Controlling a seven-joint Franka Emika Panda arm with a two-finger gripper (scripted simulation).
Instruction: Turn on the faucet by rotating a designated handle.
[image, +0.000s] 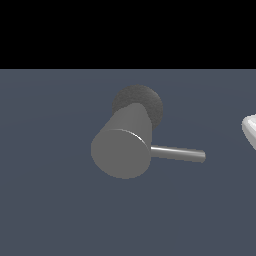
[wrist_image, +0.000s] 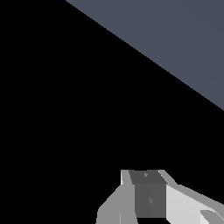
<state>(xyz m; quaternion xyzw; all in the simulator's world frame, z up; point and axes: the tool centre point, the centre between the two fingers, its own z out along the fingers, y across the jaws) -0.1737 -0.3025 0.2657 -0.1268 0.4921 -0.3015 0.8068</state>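
The faucet (image: 121, 150) is a thick matte grey cylinder near the middle of the exterior view, its flat round end facing the camera and its darker rough base (image: 145, 101) behind it. The handle (image: 178, 153), a thin shiny rod, sticks out of the cylinder toward the exterior view's right. A glossy white part of my arm (image: 249, 131) shows at that view's right edge, apart from the handle's tip. In the wrist view only grey and white parts of my gripper (wrist_image: 148, 192) show; neither faucet nor handle appears there. Its fingers are not clear enough to judge.
A flat blue-grey floor (image: 50, 200) surrounds the faucet in the exterior view. In the wrist view a wedge of the same floor (wrist_image: 175, 39) lies beside a large black area.
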